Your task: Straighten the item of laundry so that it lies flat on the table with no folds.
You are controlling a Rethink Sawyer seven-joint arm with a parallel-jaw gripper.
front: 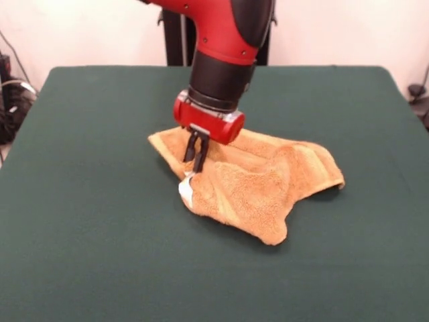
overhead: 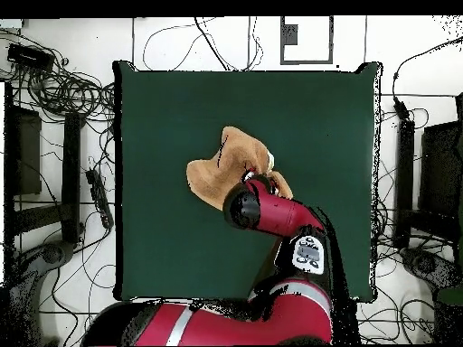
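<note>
Front view shows the black gripper (front: 194, 158) apparently pinching the rumpled orange-tan terry towel (front: 258, 184) mid-table on dark green felt (front: 80, 221), presumably to pull out its folds.

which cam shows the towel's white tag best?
Front view. The white tag shows at the towel edge nearest the pincer, just below its tips. In the overhead view the arm covers that side of the towel and only a small white patch, likely the tag, can be made out.
</note>
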